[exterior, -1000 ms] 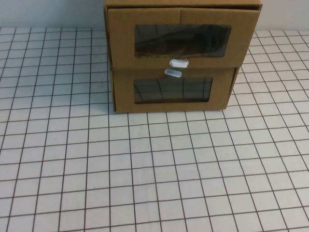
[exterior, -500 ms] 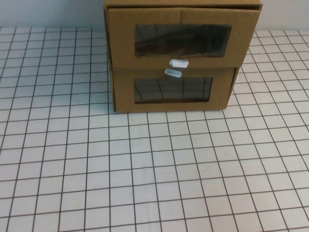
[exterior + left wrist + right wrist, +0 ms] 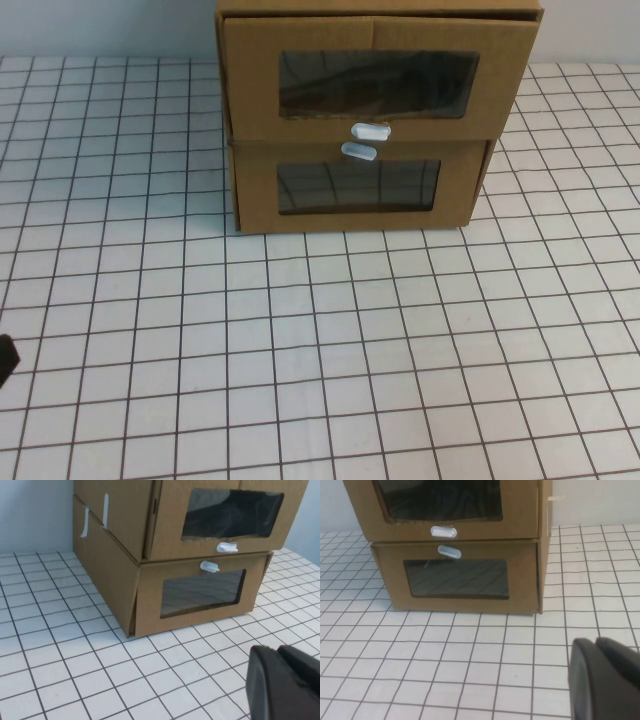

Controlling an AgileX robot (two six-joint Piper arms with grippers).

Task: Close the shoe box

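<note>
A: Start at your right gripper (image 3: 606,680). What is it doing?

B: It is hanging low over the gridded table (image 3: 330,350), out of the high view, with its fingers pressed together on nothing. It is staying well apart from the shoe box (image 3: 465,555), which is sitting toward eleven o'clock from it.

A: And your left gripper (image 3: 282,682)?

B: It is just poking into the high view at the nine o'clock edge (image 3: 5,358), also clear of the box. In its own wrist view the dark fingers are lying side by side with no gap showing, gripping nothing.

A: Where is the box sitting for you?

B: At twelve o'clock on the table, against the far edge (image 3: 375,120). Its upper drawer (image 3: 375,80) is jutting forward a little past the lower drawer (image 3: 358,187). Each front is showing a dark window, and the two white pull tabs (image 3: 369,131) are sitting close together between the windows.
</note>
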